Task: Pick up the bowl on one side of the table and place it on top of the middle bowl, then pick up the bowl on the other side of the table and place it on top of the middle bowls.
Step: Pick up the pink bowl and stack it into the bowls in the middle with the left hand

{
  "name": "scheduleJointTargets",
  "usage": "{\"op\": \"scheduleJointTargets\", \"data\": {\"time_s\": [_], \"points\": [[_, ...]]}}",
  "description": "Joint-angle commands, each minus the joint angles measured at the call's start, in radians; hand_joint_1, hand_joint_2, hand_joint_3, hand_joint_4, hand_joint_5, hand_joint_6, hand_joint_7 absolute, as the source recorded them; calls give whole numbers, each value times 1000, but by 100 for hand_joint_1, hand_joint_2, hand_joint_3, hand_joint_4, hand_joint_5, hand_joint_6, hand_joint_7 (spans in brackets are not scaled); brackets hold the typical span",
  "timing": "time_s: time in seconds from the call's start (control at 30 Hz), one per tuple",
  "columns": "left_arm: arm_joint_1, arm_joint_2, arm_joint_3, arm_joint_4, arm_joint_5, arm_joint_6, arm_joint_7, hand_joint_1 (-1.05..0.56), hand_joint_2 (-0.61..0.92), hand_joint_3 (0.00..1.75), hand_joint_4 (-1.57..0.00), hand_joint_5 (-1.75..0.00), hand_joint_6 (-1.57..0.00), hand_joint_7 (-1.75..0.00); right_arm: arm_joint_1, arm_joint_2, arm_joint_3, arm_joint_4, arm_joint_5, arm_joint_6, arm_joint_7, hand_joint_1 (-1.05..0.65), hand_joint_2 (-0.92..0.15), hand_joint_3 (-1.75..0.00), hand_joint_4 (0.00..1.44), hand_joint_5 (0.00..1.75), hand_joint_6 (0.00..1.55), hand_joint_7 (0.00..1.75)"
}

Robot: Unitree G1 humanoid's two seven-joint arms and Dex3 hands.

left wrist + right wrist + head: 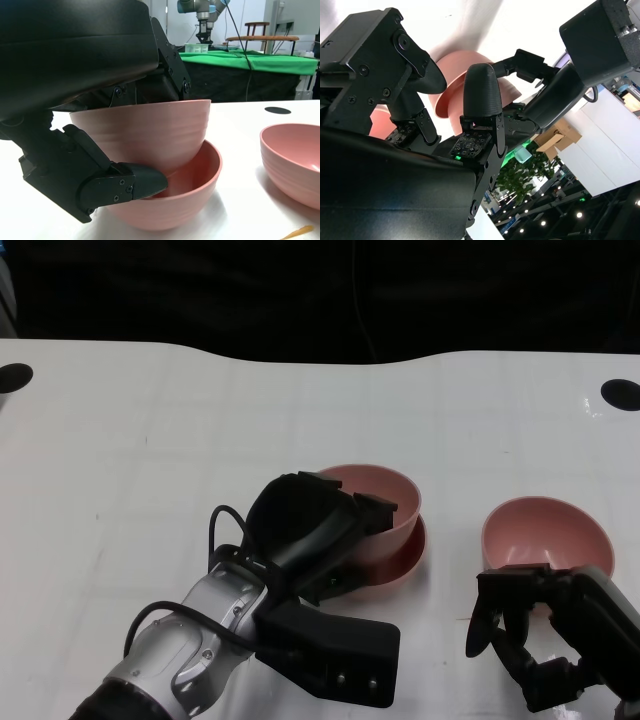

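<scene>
Near the table's middle, a pink bowl [372, 492] sits tilted inside the middle pink bowl [412, 555]. My left hand [305, 530] grips this upper bowl [145, 132], with fingers over its rim and the thumb against its outer wall; the lower bowl [192, 187] rests on the table beneath it. A third pink bowl [545, 533] stands alone to the right [295, 160]. Just in front of that bowl, my right hand [525, 625] hovers with its fingers [480, 92] spread and holds nothing. The right wrist view shows the stacked bowl [452, 85] past those fingers.
The white table [150, 460] has a black round hole at its far left [14, 377] and another at its far right [620, 395]. Its far edge meets a dark backdrop. A green-covered table [250, 62] stands well behind in the left wrist view.
</scene>
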Motion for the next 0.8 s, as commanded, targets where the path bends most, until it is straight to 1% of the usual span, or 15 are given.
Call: {"op": "scheduleJointTargets", "data": {"time_s": [0.03,0.07,0.1,0.17,0.2,0.27,0.37,0.4,0.47,0.53,0.57,0.6,0.67,0.73,0.8], "points": [[-16,10,-11,44,-29,-17,-59,-34,86,42,-65,-63,-64,-29,2,-9,-3,3,-4,-6,-2,13,-23,-147,87,175,82,137],[-19,15,-18,40,-21,-10,-75,-41,90,38,-51,-41,-53,-12,1,-9,-3,5,-6,-7,-4,14,-23,-147,87,175,82,137],[-21,20,-24,34,-12,0,-90,-45,91,37,-44,-33,-47,-6,0,-9,-3,7,-6,-10,-4,13,-23,-147,87,175,82,136],[-21,26,-31,21,0,20,-114,-55,92,39,-28,-21,-33,-1,3,-9,-2,1,-2,-2,3,13,-24,-148,87,175,83,136],[-20,29,-35,12,7,33,-130,-57,92,39,-25,-19,-31,-1,4,-9,-1,-1,1,2,6,13,-24,-148,87,175,83,136],[-18,34,-43,-10,19,64,-171,-69,92,48,-13,-13,-21,0,4,-8,-1,-2,2,6,8,13,-26,-147,86,174,84,137],[-15,41,-48,-36,25,89,-222,-79,92,57,-6,-10,-14,0,2,-8,-2,4,0,-5,5,15,-28,-145,86,170,84,138],[-13,45,-48,-47,23,94,-239,-83,92,60,-3,-10,-11,0,2,-8,-1,7,4,-9,6,16,-29,-143,86,155,84,139],[-9,53,-47,-69,24,105,-266,-89,92,64,-1,-6,-7,0,2,-8,0,8,8,-10,10,17,-33,-139,94,105,83,140],[-6,62,-44,-97,28,116,-287,-91,92,65,0,-4,-6,0,4,-10,0,5,10,-6,14,17,-34,-138,98,93,83,140],[-1,70,-37,-124,24,123,-303,-92,92,66,0,-4,-6,0,5,-10,0,1,13,-1,17,17,-35,-137,96,105,83,140],[4,77,-31,-146,20,128,-315,-93,92,64,-1,-4,-6,0,7,-9,0,-2,15,2,20,16,-36,-135,94,127,82,140],[17,92,-21,-201,15,144,-344,-92,92,61,-1,-5,-6,-1,9,-9,-1,-7,13,7,21,15,-36,-134,91,150,82,139],[28,105,-15,-244,13,156,-366,-92,92,59,-2,-5,-6,-1,9,-8,-2,-9,13,8,21,15,-35,-135,89,163,82,138],[32,109,-14,-261,13,164,-377,-91,92,59,-3,-6,-6,-1,9,-8,-2,-9,13,8,21,15,-35,-135,89,167,83,138]]}}
